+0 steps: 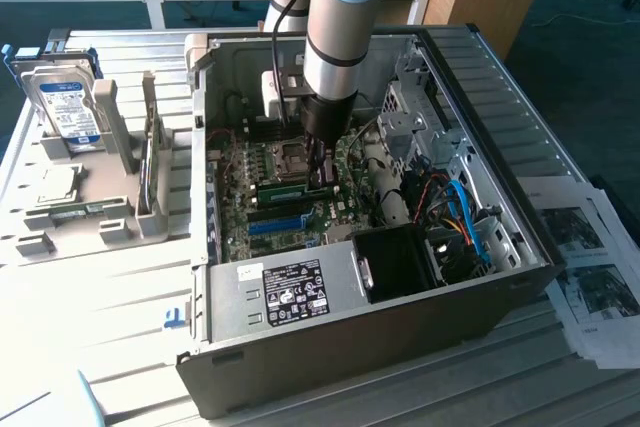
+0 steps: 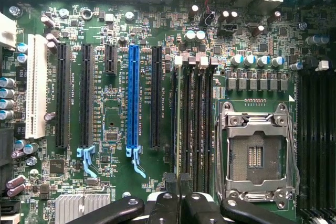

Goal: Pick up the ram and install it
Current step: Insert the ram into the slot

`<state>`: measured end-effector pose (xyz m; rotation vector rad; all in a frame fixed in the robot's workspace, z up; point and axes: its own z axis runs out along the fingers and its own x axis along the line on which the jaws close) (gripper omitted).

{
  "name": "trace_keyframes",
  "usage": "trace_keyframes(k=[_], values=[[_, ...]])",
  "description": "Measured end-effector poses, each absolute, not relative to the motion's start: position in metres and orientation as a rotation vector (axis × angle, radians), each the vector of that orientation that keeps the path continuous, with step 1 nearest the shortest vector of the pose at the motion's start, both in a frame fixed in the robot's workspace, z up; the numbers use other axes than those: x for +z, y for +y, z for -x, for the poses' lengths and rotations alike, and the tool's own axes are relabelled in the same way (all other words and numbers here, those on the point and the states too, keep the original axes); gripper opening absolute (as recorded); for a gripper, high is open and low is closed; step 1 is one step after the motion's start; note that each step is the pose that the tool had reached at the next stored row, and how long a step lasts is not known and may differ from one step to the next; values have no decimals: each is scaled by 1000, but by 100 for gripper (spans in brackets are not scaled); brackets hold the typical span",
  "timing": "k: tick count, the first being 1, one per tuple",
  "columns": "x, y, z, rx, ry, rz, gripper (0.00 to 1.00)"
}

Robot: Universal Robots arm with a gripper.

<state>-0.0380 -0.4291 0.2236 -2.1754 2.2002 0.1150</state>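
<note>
- The arm reaches down into the open computer case (image 1: 300, 292). The gripper (image 1: 320, 169) is low over the motherboard (image 1: 232, 209).
- In the wrist view the two black fingers (image 2: 169, 199) are drawn close together, with only a thin line between them. They appear to pinch the top edge of the ram (image 1: 290, 188), although the contact itself is hard to make out.
- In the exterior view the ram stands on edge at the memory slots, at 7 o'clock from the gripper tips. It lies between the CPU socket (image 1: 285, 159) at 12 o'clock and the blue slot (image 1: 275, 224) at 6 o'clock.
- It cannot be told whether the ram is fully seated.
- The hard drive (image 1: 68, 107) stands in the grey tray (image 1: 110, 232), well apart at 9 o'clock from the case.
</note>
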Motion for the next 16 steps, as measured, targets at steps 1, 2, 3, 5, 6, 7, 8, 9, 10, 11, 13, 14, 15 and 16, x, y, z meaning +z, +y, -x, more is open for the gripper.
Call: trace_keyframes(k=[1, 2, 3, 5, 6, 7, 8, 9, 10, 11, 13, 14, 15, 16], values=[[224, -429, 38, 115, 2200, 2175, 12], [224, -429, 38, 115, 2200, 2175, 12], [224, -429, 38, 115, 2200, 2175, 12], [223, -429, 38, 115, 2199, 2175, 13], [223, -429, 38, 115, 2200, 2175, 19], [223, -429, 38, 115, 2200, 2175, 19], [224, -429, 38, 115, 2200, 2175, 19], [224, -429, 38, 115, 2200, 2175, 25], [224, -429, 38, 115, 2200, 2175, 25], [224, -429, 38, 115, 2200, 2175, 25], [224, -429, 38, 115, 2200, 2175, 25], [224, -429, 38, 115, 2200, 2175, 25], [224, -429, 38, 115, 2200, 2175, 25], [224, -429, 38, 115, 2200, 2175, 25]])
